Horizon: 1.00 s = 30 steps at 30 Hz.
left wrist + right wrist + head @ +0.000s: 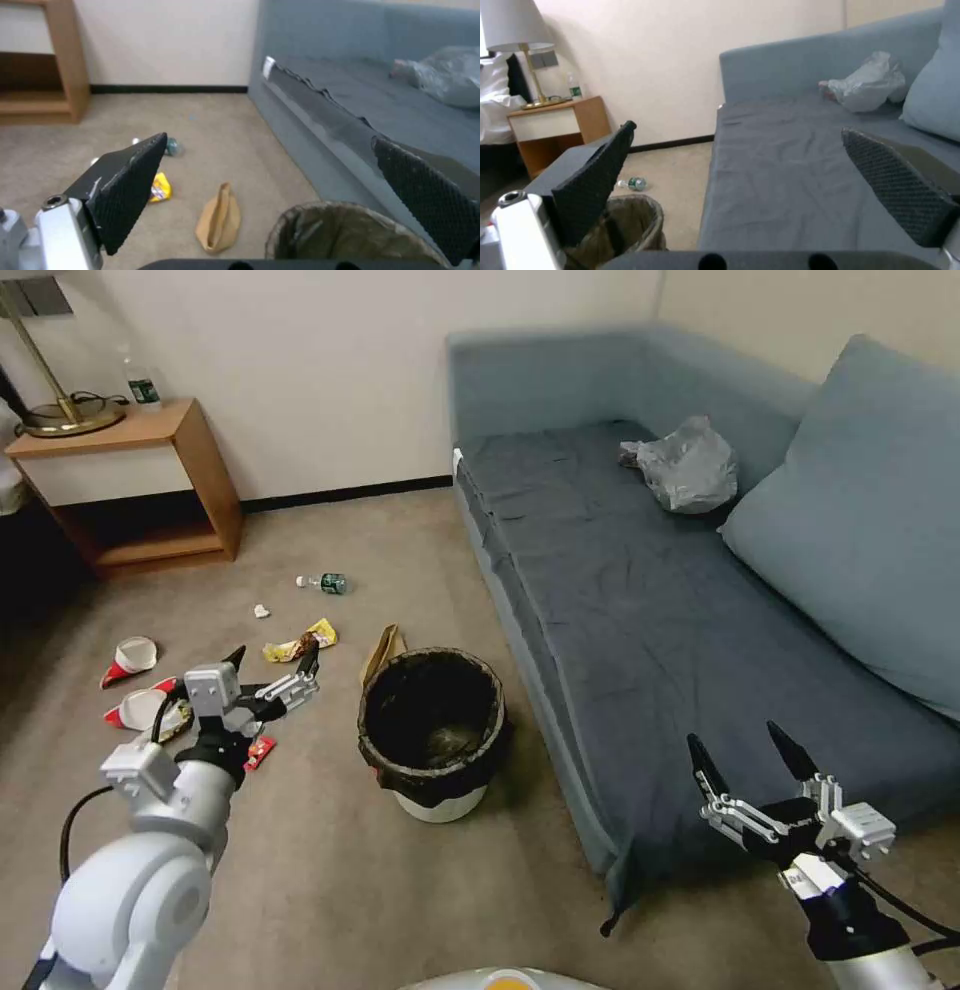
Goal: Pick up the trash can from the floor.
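One small round white plastic trash can (433,732) with a black bag liner folded over its rim stands upright on the beige-brown short carpet floor (330,870), long axis vertical, mouth pointing straight up. It sits just beside the front edge of the blue-grey sofa (640,610), a narrow strip of carpet between them. A flat brown paper bag (382,651) lies just behind it on the far side (close to the rim, cannot tell if touching).

Left gripper (272,661) hangs above the carpet to the left of the trash can, apart from it, jaws spread wide with nothing between them; in the left wrist view the liner rim (350,232) shows below and between the fingers (132,187). Right gripper (745,755) is over the near corner of the sofa seat, well to the right of the trash can, jaws also spread, holding nothing.

Open room: bare carpet in front of the trash can toward the robot, and a clear strip on its left. Farther left the floor carries litter: yellow snack wrapper (300,645), small red wrapper (259,753), two red-and-white paper cups (135,682), crumpled white scrap (261,611), clear plastic bottle with a green label (325,583) lying on its side. Sofa edge blocks the right side.

Grey plastic bag (685,465) sits on the sofa seat near the back, beside a large blue cushion (870,510). Wooden nightstand (130,485) stands at the far left wall with a brass lamp base (65,415) on top.
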{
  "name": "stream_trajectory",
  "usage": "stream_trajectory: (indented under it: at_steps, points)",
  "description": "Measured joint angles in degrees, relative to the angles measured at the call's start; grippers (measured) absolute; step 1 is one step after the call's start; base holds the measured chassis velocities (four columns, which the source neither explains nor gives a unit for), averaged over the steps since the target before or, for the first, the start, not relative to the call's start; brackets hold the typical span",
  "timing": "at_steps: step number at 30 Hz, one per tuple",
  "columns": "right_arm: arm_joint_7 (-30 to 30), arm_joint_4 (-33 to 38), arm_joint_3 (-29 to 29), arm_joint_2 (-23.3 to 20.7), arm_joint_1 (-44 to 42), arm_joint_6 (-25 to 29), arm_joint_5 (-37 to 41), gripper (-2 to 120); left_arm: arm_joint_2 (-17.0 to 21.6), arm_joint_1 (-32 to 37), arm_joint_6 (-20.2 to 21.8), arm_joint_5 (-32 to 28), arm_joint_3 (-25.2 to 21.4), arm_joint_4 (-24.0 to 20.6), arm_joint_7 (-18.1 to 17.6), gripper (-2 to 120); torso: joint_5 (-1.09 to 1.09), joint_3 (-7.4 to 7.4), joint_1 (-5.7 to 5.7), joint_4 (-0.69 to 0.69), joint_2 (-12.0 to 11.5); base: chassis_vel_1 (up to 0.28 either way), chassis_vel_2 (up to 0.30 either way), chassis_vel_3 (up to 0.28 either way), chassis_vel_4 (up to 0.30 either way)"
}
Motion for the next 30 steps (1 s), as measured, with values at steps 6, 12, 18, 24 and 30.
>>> stream_trajectory:
  at_steps: [6, 12, 18, 24, 30]
  points:
    - [0.7, -0.5, 0.0, -1.2, 1.3, 0.0, 0.3, 100, 0.9, -5.3, 5.9, -4.2, 2.6, 2.5, -0.7, 100, 0.00, 0.00, 0.00, 0.00, 0.0, 0.000, 0.000, 0.000, 0.000]
    - [0.7, -1.4, 0.0, -1.3, 2.2, 0.2, 0.4, 100, 1.6, -9.3, 10.1, -4.6, 9.6, 8.0, -3.6, 100, 0.00, 0.00, 0.00, -0.01, 0.0, 0.000, 0.000, 0.000, 0.000]
    - [0.7, -2.1, 0.2, -1.7, 3.0, 0.2, 0.7, 100, 1.0, -12.0, 11.4, -3.8, 14.3, 12.2, -5.7, 99, 0.00, 0.00, 0.00, 0.00, 0.0, 0.000, 0.000, 0.000, 0.000]
    - [0.8, -3.1, 0.5, -2.1, 3.9, 0.1, 0.8, 100, -0.9, -13.6, 12.1, -3.7, 17.0, 14.8, -7.4, 99, 0.00, 0.00, 0.00, 0.00, 0.0, 0.000, 0.000, 0.000, 0.000]
    - [0.8, -3.6, 0.4, -2.1, 4.1, -0.1, 0.8, 100, -2.5, -14.6, 13.6, -5.9, 18.4, 17.0, -10.0, 98, 0.01, 0.00, 0.00, 0.00, 0.0, 0.000, 0.000, 0.000, 0.000]
